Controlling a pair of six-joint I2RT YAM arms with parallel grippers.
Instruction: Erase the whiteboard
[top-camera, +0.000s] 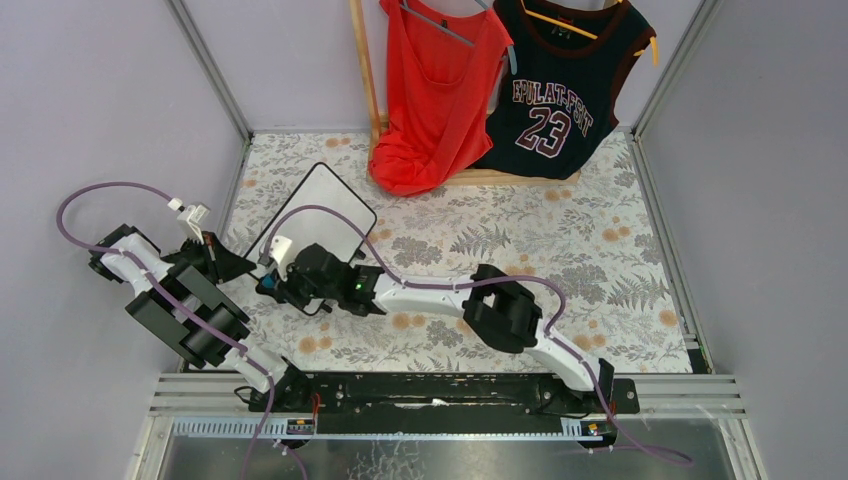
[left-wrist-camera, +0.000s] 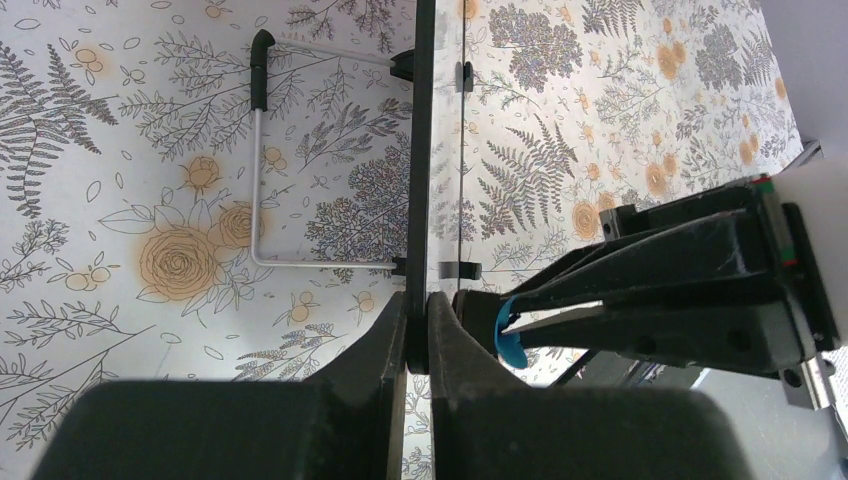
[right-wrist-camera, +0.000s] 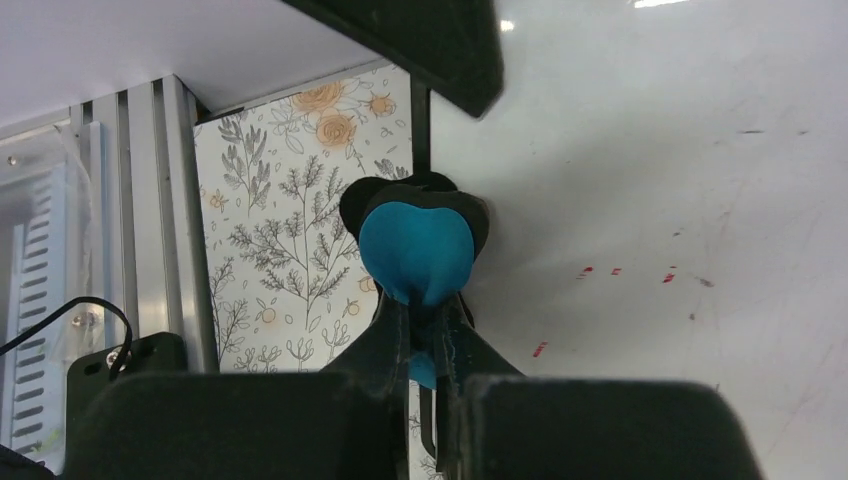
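Lit brightly and evenly from overhead; threw only soft shadows under the arms (top-camera: 430, 293) onto the table (top-camera: 600, 260); glared in small white spots near the top of the whiteboard (right-wrist-camera: 650, 150); blurred the dark near fingers (left-wrist-camera: 385, 340) in both wrist views; rendered the rest sharp.

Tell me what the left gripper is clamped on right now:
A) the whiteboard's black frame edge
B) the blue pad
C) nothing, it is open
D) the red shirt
A: in the left wrist view the left gripper is shut on the thin black frame of the whiteboard, seen edge-on. The blue pad is held by the right gripper.
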